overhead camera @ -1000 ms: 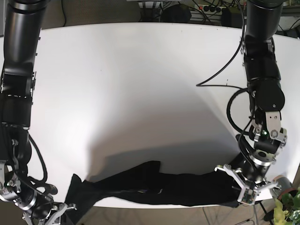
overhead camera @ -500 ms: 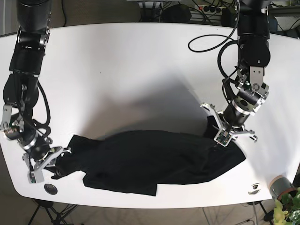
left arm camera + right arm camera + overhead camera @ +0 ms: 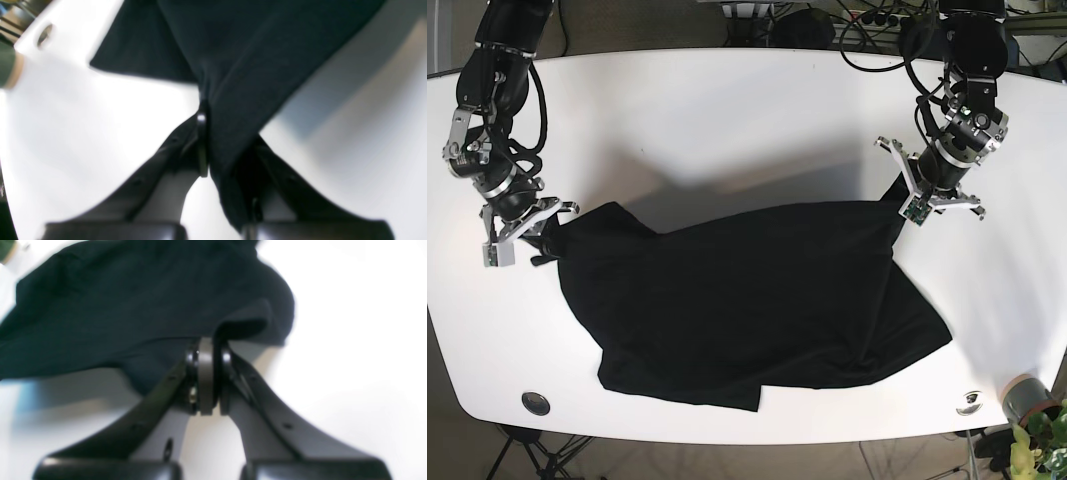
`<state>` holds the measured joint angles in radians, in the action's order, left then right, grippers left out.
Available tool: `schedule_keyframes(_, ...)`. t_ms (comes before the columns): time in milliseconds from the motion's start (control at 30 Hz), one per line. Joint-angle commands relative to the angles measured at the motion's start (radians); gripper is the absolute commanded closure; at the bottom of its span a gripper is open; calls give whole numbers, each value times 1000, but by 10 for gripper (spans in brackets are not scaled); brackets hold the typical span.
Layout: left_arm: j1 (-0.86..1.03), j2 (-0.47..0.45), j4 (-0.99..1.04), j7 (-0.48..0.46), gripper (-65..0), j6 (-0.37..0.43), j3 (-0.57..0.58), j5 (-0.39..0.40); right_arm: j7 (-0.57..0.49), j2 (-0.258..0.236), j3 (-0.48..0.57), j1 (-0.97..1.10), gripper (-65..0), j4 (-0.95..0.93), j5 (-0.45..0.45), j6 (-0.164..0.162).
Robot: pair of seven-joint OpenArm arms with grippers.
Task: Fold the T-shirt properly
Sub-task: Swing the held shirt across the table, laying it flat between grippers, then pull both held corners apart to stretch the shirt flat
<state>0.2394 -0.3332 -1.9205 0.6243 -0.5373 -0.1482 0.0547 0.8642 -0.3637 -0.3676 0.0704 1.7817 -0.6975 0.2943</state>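
Observation:
The black T-shirt (image 3: 747, 300) lies spread and rumpled across the middle of the white table (image 3: 727, 120). My left gripper (image 3: 911, 200), on the right of the base view, is shut on the shirt's upper right corner; the left wrist view shows cloth (image 3: 247, 60) pinched between its fingers (image 3: 201, 140). My right gripper (image 3: 549, 240), on the left of the base view, is shut on the shirt's upper left corner; the right wrist view shows the cloth (image 3: 140, 306) held at the closed fingertips (image 3: 205, 373).
A round hole (image 3: 534, 403) sits in the table's near left corner and another (image 3: 968, 400) in the near right corner. A cup (image 3: 1025, 398) and a plant (image 3: 1047, 440) stand beyond the table's near right edge. Cables (image 3: 867, 20) lie behind the far edge.
Both grippers have pulled the shirt from the near edge toward the middle of the table. The shirt now lies spread much wider.

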Motion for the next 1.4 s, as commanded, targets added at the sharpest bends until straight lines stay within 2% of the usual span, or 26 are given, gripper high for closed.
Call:
schedule_keyframes(0,8,-11,-21,-25,0,-20,-27,9,-32,2,-20,29,-22,20,-9,7)
schedule_keyframes(167,81,-47,-46,-25,0,-59,-86,9,-44,38,-80,122,-22,36,-12,7)
schedule_keyframes(333,157,-103,-72,-24,0,-60,-92,9,-44,50,-107,204,-22,91,-17,7)
schedule_keyframes(467,243,-154,-72,-24,0,-60,-95,9,-43,101,-112,280,-22,163,-11,7)
schedule_keyframes(633,358,-166,-67,-24,0,-60,-98,7,-41,136,-140,377,-22,177,-17,7)
schedule_keyframes(733,437,-166,-61,-24,0,-62,-138,7,-43,162,-164,435,-22,180,-17,9)
schedule_keyframes(833,498,-166,-60,-24,0,-80,-147,6,-43,167,-176,483,-22,208,-17,9)
schedule_keyframes(967,572,-162,-63,-24,0,-94,-153,-56,-43,170,-179,535,-22,231,-17,9)
schedule_keyframes(1100,599,-160,-61,-24,0,-161,-147,-146,-43,188,-181,546,-22,232,-17,9)
schedule_keyframes(1167,601,-159,-58,-24,0,-161,-147,-186,-43,193,-181,555,-22,234,-17,10)
schedule_keyframes(1267,601,-159,-60,-24,0,-161,-153,-226,-43,194,-181,564,-22,234,-17,38)
schedule_keyframes(1367,596,-157,-58,-27,0,-161,-176,-215,-43,196,-181,567,-22,234,-17,65)
